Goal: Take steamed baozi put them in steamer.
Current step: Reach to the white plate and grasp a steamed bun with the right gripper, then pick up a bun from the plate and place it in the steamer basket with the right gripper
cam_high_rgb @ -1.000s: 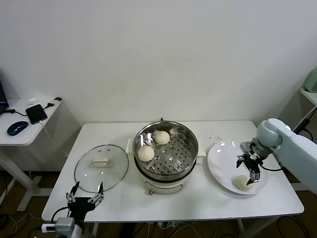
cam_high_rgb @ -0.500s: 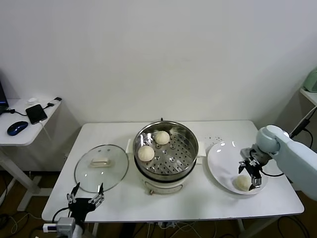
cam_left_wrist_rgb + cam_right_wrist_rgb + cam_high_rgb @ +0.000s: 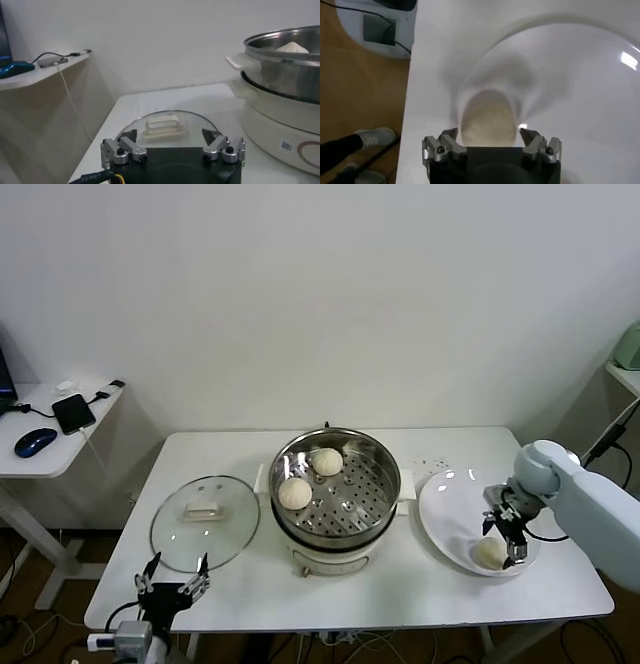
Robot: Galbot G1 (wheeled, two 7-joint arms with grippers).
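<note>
Baozi are found in two places. Two steamed baozi [image 3: 310, 477] are lying on the perforated tray inside the steamer [image 3: 336, 500], towards its left and far side, close together. The steamer is placed at the middle of the white table [image 3: 240, 596]. One more baozi [image 3: 489, 553] is lying on the white plate [image 3: 448, 504] at the right of the table, on the near part of the plate.

The right gripper [image 3: 504, 536] is positioned directly over this bun, with its jaws spread wide and released. In the right wrist view the bun [image 3: 488, 121] is seen just between the two fingers [image 3: 443, 146], but it is not grasped; whether the fingers are touching it cannot be told.

The left gripper [image 3: 172, 586] is held raised at the near left edge of the table, and its jaws are also released with nothing between them. It is located just in front of the glass lid [image 3: 205, 521], which is lying flat on the table to the left of the steamer. In the left wrist view the lid [image 3: 170, 125] and its cream handle are seen beyond the fingers.

At the far left, a small side desk [image 3: 40, 436] is seen, with a phone and a blue mouse on it.
</note>
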